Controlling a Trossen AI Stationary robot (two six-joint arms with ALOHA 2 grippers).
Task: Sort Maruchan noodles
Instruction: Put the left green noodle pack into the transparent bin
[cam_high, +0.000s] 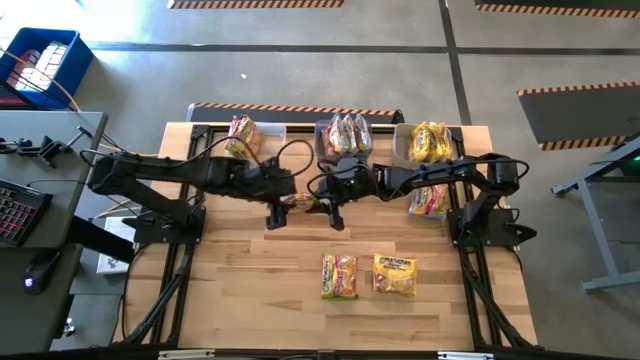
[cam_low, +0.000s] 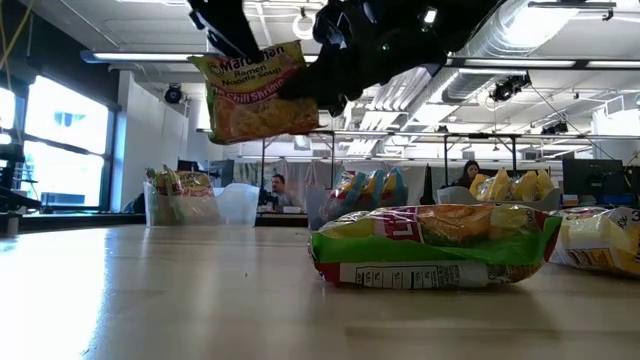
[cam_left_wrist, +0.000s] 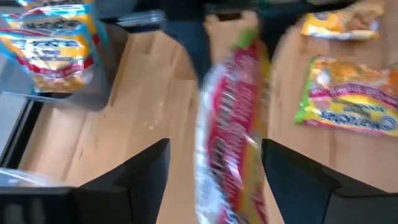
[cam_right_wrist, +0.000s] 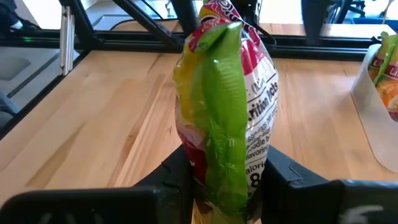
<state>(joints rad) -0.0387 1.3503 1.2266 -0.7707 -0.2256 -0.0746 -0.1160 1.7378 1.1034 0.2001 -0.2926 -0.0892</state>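
Handing over mid-air above the wooden table: right gripper clamping the lower edge of a green-and-red noodle packet, holding it upright; left gripper partly open and still opening, fingers either side of the same packet without pressing it. Judging the packet light, crinkly and slippery, its brick inside brittle, so best taken across the flat faces near an end. Lying on the table nearer its front edge: two more glossy, flat, rectangular packets. Sitting along the table's far edge: clear plastic bins, already holding packets.
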